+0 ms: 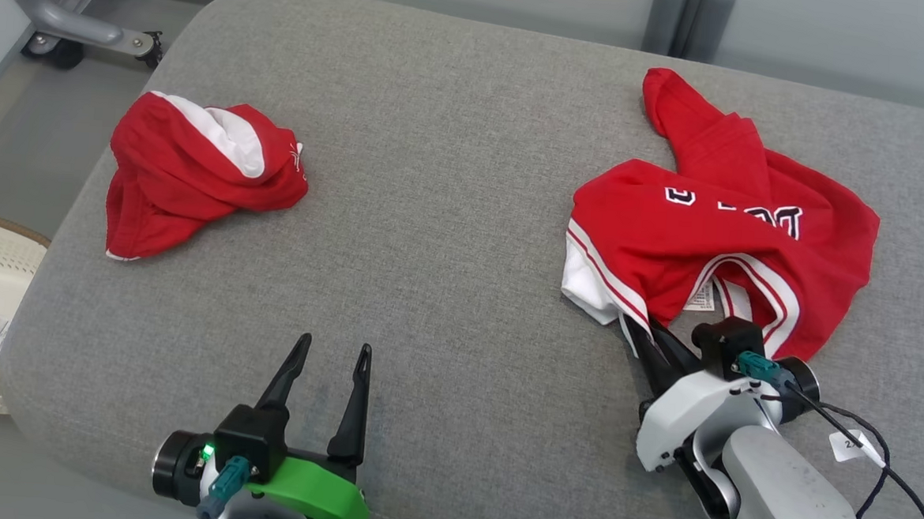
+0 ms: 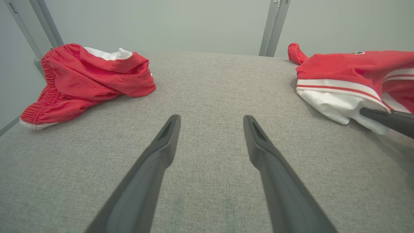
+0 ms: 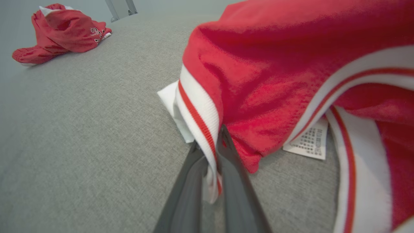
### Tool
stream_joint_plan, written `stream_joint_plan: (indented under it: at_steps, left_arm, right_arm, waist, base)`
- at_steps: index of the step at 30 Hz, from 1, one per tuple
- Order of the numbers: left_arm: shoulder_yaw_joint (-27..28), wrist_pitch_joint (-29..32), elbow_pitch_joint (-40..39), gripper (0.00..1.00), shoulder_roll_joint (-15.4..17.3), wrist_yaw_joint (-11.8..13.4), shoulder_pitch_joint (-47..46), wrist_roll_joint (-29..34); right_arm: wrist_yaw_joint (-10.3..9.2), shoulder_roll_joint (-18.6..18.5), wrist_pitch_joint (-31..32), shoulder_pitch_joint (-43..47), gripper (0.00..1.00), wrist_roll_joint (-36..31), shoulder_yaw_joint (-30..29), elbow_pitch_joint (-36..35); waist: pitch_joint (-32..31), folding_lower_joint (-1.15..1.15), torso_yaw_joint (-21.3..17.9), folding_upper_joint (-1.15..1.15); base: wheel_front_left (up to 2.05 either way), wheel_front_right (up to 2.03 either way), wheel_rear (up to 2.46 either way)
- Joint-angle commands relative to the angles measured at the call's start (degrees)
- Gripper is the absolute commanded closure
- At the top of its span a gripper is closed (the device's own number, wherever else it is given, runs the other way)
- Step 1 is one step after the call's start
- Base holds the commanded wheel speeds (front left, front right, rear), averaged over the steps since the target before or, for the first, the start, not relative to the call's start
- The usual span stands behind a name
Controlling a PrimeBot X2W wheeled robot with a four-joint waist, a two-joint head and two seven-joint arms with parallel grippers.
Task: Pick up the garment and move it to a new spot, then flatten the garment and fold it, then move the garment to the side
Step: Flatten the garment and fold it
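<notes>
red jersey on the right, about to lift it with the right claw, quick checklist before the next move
1. Right claw shut on the white striped trim of the red jersey: ok.
2. Only one layer of cloth pinched: cannot tell, the trim is bunched between the fingers.
3. Left claw open and touching no cloth: ok.
4. Red shorts lying apart from the jersey, so they should not be dragged along: ok.
5. Bare stretch of grey cushion between the two garments for a new spot: ok.
6. Jersey flat enough to fold: not ok, it is crumpled.
</notes>
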Motion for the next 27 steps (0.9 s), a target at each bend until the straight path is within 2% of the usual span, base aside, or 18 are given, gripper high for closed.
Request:
stream_joint_plan:
  at_steps: [1,9,13,16,18,22,25,27]
  left_arm:
    - [-0.1,0.0,0.0,0.00,0.1,-0.2,-0.5,-0.1]
    - [-1.7,0.0,1.1,0.00,0.1,-1.3,-0.5,-1.3]
    - [-3.0,0.0,2.1,0.00,0.1,-1.9,0.6,-1.8]
    - [-4.3,0.0,3.2,0.00,0.1,-2.8,0.9,-1.8]
    - [-5.8,0.0,4.0,0.00,0.1,-3.4,0.4,-1.7]
    - [-9.7,0.0,4.2,0.00,0.1,-4.0,-1.7,-3.1]
    - [-11.9,0.0,3.3,0.00,0.1,-3.2,-2.6,-4.9]
    - [-12.8,0.0,2.6,0.00,0.1,-2.3,-2.9,-5.7]
  right_arm:
    - [-0.06,-0.1,-0.2,-0.5,1.00,0.9,0.5,-1.4]
    - [-0.06,1.2,-0.2,-4.3,1.00,5.8,8.5,-14.4]
    - [-0.06,2.5,-0.2,-6.8,1.00,8.6,11.8,-17.3]
    - [-0.06,2.9,-0.2,-10.2,1.00,8.9,14.7,-14.3]
    - [-0.07,3.0,-0.2,-12.9,1.00,9.7,16.0,-9.8]
    - [-0.06,2.1,-0.2,-19.5,1.00,10.1,15.4,-0.4]
    - [-0.04,1.5,-0.2,-23.6,0.99,10.2,14.4,4.8]
    - [-0.02,1.6,-0.2,-25.4,0.00,11.3,15.4,7.9]
  waist:
    - [0.9,0.00,0.8,0.00]
    - [-1.8,0.00,0.2,0.00]
    - [-3.4,0.00,1.0,0.00]
    - [-3.5,0.00,2.4,0.00]
    - [-3.1,0.00,4.0,0.00]
    - [-1.0,0.00,9.1,0.00]
    - [1.0,0.00,12.1,0.00]
    - [2.3,0.00,12.5,0.00]
  base:
    - [0.00,0.00,0.00]
    - [0.00,0.00,0.00]
    - [0.00,0.00,0.00]
    - [0.00,0.00,0.00]
    - [0.00,0.00,0.00]
    - [0.00,0.00,0.00]
    - [0.00,0.00,0.00]
    - [0.00,0.00,0.00]
